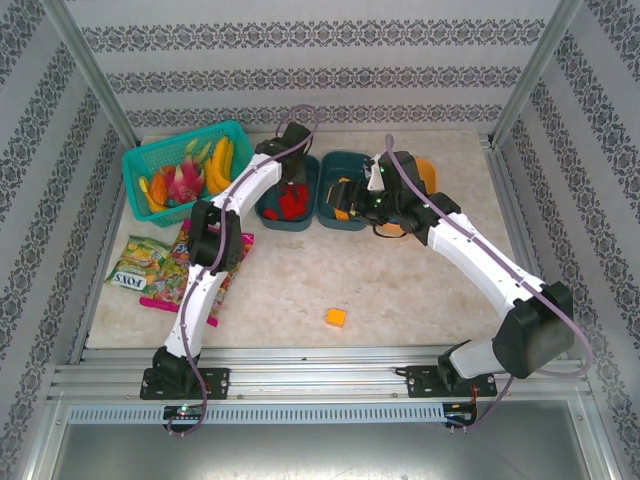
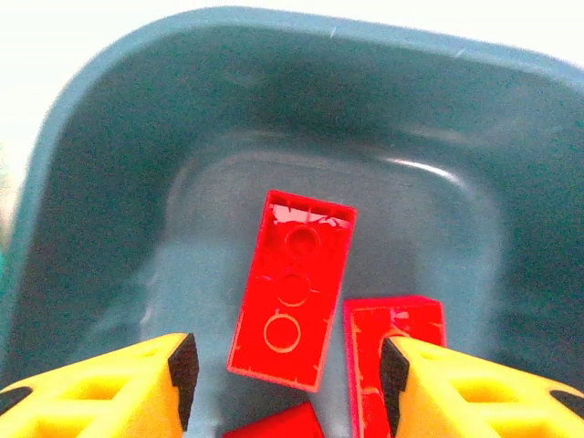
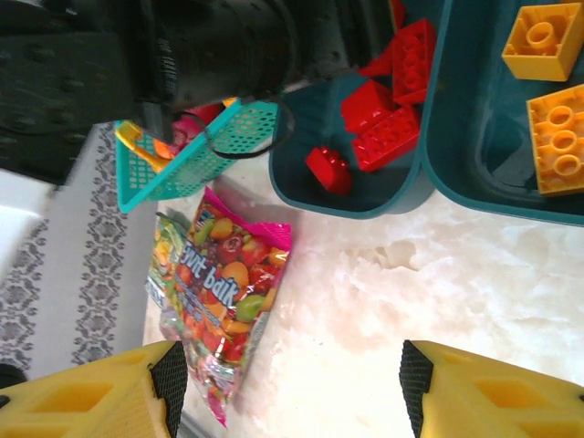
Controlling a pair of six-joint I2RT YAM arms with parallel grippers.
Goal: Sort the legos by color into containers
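My left gripper hangs open inside a dark teal container, just above red legos on its floor. One red lego lies studs-down below the gap between the fingers, and another lies by the right fingertip. From above, this gripper is over the left teal container. My right gripper is open and empty over bare table, near the second teal container, which holds orange legos. One orange lego lies alone on the table. The orange container is partly hidden behind the right arm.
A turquoise mesh basket of toy fruit stands at the back left. Colourful snack bags lie at the left, partly under the left arm, well away from my right gripper. Metal posts frame the table's corners.
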